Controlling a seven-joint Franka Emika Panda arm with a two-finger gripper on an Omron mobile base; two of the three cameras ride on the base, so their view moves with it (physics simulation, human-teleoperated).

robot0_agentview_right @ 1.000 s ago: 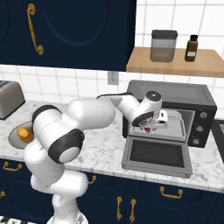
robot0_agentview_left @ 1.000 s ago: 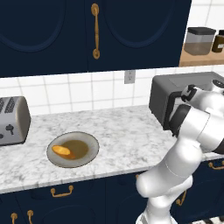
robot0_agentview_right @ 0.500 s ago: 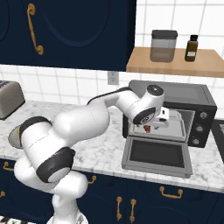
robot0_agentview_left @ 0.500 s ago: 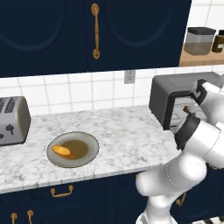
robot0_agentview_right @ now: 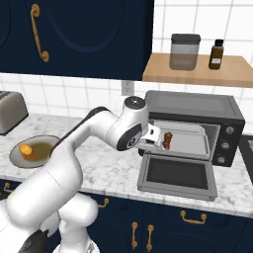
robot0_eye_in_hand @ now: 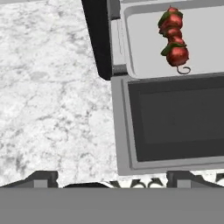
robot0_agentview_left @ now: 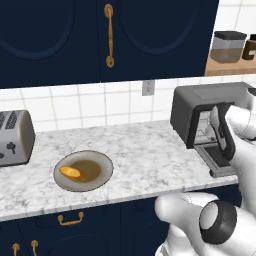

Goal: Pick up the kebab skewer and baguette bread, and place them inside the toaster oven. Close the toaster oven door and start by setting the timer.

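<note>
**Hand view first: skewer delivered, baguette to fetch**

Hand view: the kebab skewer (robot0_eye_in_hand: 174,38) lies on the toaster oven's inner tray (robot0_eye_in_hand: 144,52), free of the gripper (robot0_eye_in_hand: 111,178), whose fingers stand wide and empty above the dropped toaster oven door (robot0_eye_in_hand: 175,120).

Right base view: back out level, clearing the door (robot0_agentview_right: 177,174) of the toaster oven (robot0_agentview_right: 197,123).

Left base view: the baguette bread (robot0_agentview_left: 73,173) waits on its plate (robot0_agentview_left: 102,172) across the marble counter (robot0_agentview_left: 145,150), near a silver toaster (robot0_agentview_left: 15,137), under navy cabinets.
</note>
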